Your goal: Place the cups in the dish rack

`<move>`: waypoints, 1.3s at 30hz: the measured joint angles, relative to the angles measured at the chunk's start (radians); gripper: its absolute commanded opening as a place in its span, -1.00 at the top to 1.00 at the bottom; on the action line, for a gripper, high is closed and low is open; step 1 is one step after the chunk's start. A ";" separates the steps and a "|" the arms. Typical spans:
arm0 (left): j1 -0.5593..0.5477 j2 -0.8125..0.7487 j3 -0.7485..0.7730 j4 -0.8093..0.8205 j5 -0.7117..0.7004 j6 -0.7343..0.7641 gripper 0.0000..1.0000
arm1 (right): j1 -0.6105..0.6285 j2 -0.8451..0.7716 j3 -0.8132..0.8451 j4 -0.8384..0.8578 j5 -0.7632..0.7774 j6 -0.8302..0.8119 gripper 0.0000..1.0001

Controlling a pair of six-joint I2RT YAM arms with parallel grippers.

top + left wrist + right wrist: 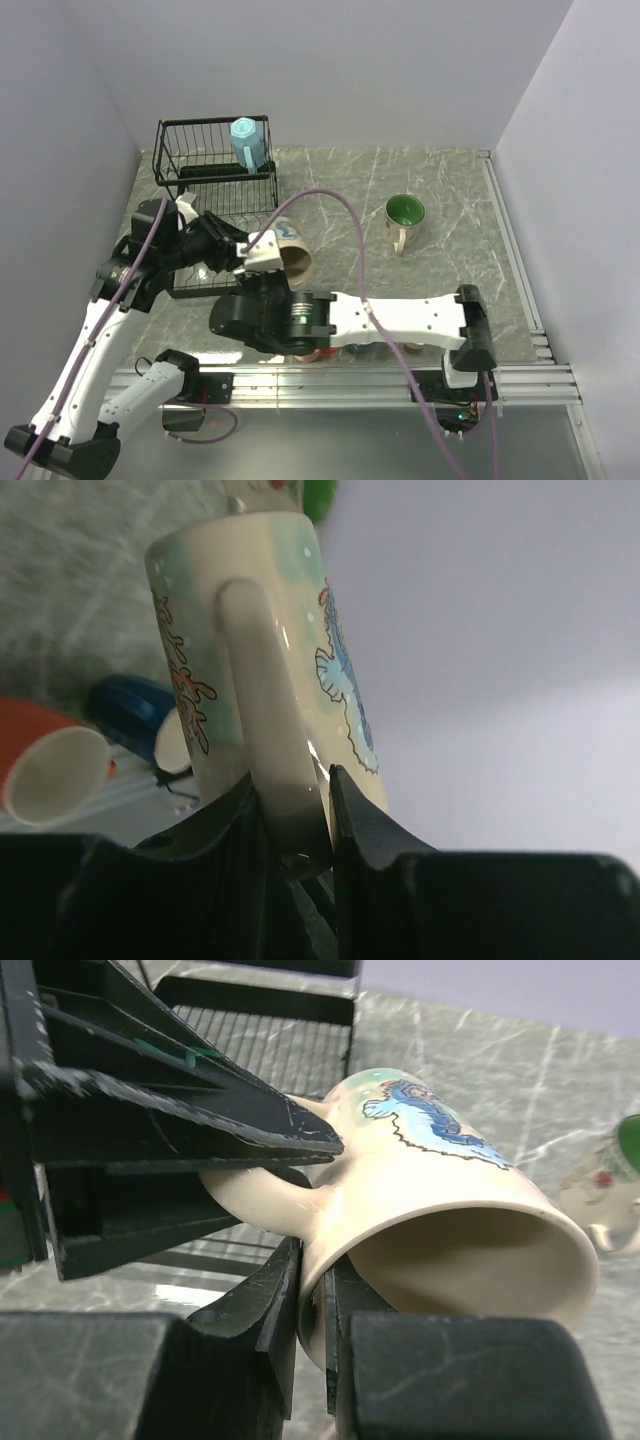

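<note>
While both jaws pinch cream mug (handle, rim) | near dish rack

Lighting was bright and diffuse from above, casting soft shadows along the near edge of the bench; wrist-view backgrounds were blurred, with faint glare on the cream mug.
</note>
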State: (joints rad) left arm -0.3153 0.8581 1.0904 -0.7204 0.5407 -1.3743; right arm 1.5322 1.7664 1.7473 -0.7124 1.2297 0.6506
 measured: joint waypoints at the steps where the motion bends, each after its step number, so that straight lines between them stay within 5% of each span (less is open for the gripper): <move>1: 0.006 -0.010 -0.003 -0.019 -0.035 0.013 0.99 | -0.005 0.026 0.017 0.006 -0.010 0.001 1.00; 9: 0.033 -0.109 -0.127 -0.090 -0.330 0.100 0.99 | -0.031 0.272 0.198 -0.006 -0.060 0.003 1.00; 20: 0.040 -0.072 -0.241 -0.098 -0.473 0.171 0.99 | -0.064 0.334 0.118 0.110 -0.156 0.100 1.00; 27: 0.079 0.021 -0.243 -0.049 -0.518 0.225 0.99 | -0.116 0.360 0.090 0.231 -0.230 0.111 0.40; 31: 0.094 0.072 -0.243 -0.024 -0.541 0.281 0.99 | -0.133 0.368 0.058 0.268 -0.259 0.108 -0.17; 39: 0.089 0.101 -0.254 0.036 -0.573 0.345 0.99 | -0.154 0.352 -0.019 0.293 -0.335 0.103 -0.54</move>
State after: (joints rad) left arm -0.2260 0.9596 0.8360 -0.6846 -0.0322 -1.0290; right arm 1.3777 2.1181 1.7287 -0.4198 0.8944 0.7536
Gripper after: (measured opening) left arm 0.278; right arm 0.754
